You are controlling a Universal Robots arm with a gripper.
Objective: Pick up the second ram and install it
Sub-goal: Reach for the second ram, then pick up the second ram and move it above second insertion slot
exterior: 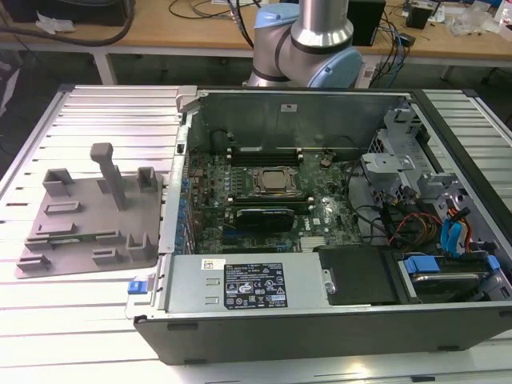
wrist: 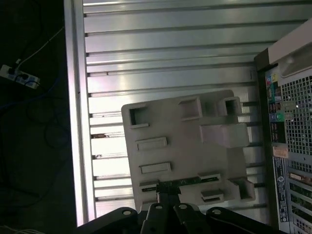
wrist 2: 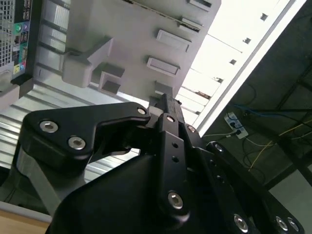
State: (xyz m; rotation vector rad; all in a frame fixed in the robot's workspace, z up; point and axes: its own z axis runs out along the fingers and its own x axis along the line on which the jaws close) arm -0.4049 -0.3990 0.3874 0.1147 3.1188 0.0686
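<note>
Pincer [wrist: 168,191] looks shut and empty, second RAM stick [wrist: 192,180] below it in the grey tray [wrist: 180,146]; I'd square up to its long edges.

Plate [exterior: 88,220] sits on the bench [exterior: 104,120], at the exterior view's left of the computer case [exterior: 320,336]; second ram [exterior: 74,237] lies on the plate.

Exterior view high above computer case [exterior: 320,340], both wrist views closer, facing grey plate [wrist: 190,156]
</note>
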